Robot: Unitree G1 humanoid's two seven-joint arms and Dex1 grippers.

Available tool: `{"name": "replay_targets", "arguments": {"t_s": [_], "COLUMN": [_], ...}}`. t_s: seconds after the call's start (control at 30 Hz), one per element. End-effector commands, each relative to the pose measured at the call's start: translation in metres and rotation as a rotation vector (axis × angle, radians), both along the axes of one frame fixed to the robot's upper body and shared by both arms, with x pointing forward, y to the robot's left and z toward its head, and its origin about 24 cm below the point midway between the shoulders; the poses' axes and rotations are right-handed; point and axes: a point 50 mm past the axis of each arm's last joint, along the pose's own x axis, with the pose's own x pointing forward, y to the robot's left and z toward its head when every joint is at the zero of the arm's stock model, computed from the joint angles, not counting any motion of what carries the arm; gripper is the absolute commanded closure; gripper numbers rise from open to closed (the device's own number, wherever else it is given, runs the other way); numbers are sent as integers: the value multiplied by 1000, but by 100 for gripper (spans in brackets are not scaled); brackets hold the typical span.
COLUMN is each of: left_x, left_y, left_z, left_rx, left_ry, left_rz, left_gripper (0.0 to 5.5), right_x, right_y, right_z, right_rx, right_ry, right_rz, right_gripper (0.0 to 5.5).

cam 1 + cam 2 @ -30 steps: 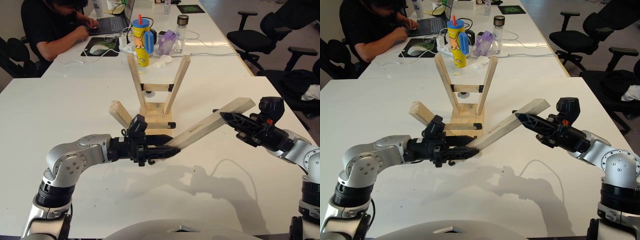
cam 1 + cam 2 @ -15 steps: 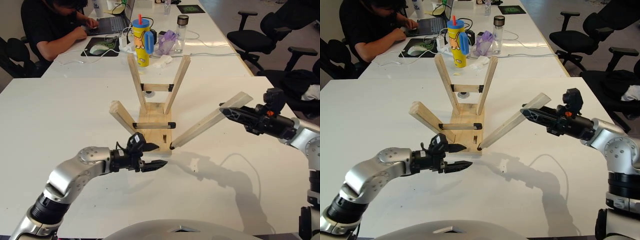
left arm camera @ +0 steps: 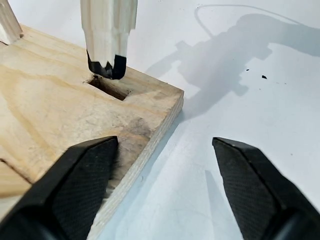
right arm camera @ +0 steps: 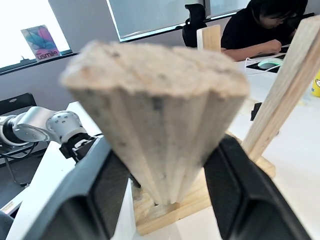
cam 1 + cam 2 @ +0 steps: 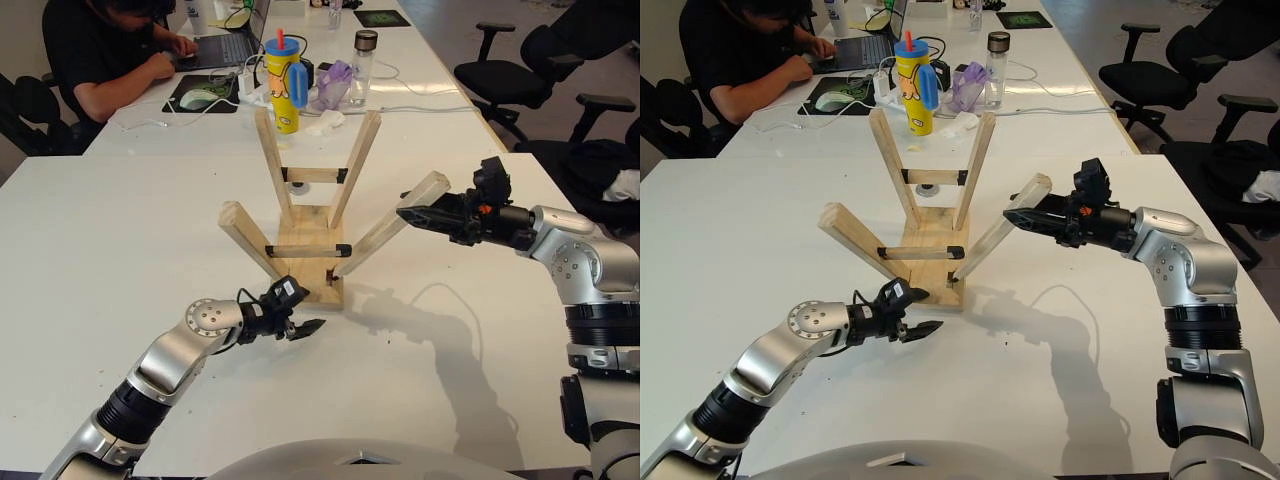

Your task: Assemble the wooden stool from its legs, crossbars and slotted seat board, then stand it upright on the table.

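The slotted seat board (image 5: pixel 312 228) lies flat on the white table with its legs pointing up. Two far legs (image 5: pixel 271 150) are joined by a crossbar (image 5: pixel 313 175). A near-left leg (image 5: pixel 240 232) leans outward, with a second crossbar (image 5: pixel 306 250) beside it. My right gripper (image 5: pixel 420 213) is shut on the top end of the fourth leg (image 5: pixel 385 232). That leg slants, and its black-tipped lower end (image 3: pixel 106 65) sits at a slot in the board (image 3: pixel 60 115). My left gripper (image 5: pixel 303 326) is open at the board's near corner, its fingers (image 3: pixel 82 172) straddling the edge.
On the far table stand a yellow cup (image 5: pixel 284 88), a clear bottle (image 5: pixel 361 66) and a purple bag (image 5: pixel 334 84). A person works at a laptop (image 5: pixel 222 48) at the far left. Office chairs (image 5: pixel 515 70) stand to the right. The near table (image 5: pixel 450 390) holds the partly built stool.
My left gripper let go of the fourth leg's lower end, opened and drew back to the board's near corner. My right gripper swung the leg steeper, bringing its lower tip to the slot.
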Motion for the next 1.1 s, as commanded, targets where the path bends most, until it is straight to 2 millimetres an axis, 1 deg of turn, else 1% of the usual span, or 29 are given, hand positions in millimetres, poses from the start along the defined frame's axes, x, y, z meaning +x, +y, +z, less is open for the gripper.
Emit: {"name": "replay_targets", "arguments": {"t_s": [0.03, 0.23, 0.5, 0.57, 0.67, 0.8, 0.93, 1.1], "left_x": [-7, -7, -8, -8, -7, -7, -8, -6], "left_y": [3, 2, 1, 2, 2, 1, -1, -2], "left_z": [-16, -18, -22, -23, -24, -25, -27, -27], "left_rx": [52, 55, 59, 62, 61, 55, 54, 52], "left_ry": [77, 85, 97, 99, 99, 103, 108, 107], "left_rz": [-6, -3, -1, 1, 9, 21, 18, 16], "left_gripper": [198, 198, 198, 198, 198, 198, 198, 198], "right_x": [3, 4, 7, 3, -5, -14, -18, -20], "right_y": [4, 7, 26, 31, 38, 42, 46, 59], "right_z": [6, 4, 13, 8, -2, -16, -23, -30], "right_rx": [-13, -86, -242, -294, -325, -336, -348, -361], "right_ry": [-14, -47, -168, -170, -148, -120, -105, -104], "right_rz": [37, 44, 124, 166, 221, 230, 223, 239], "right_gripper": [342, 343, 343, 343, 343, 344, 345, 345]}}
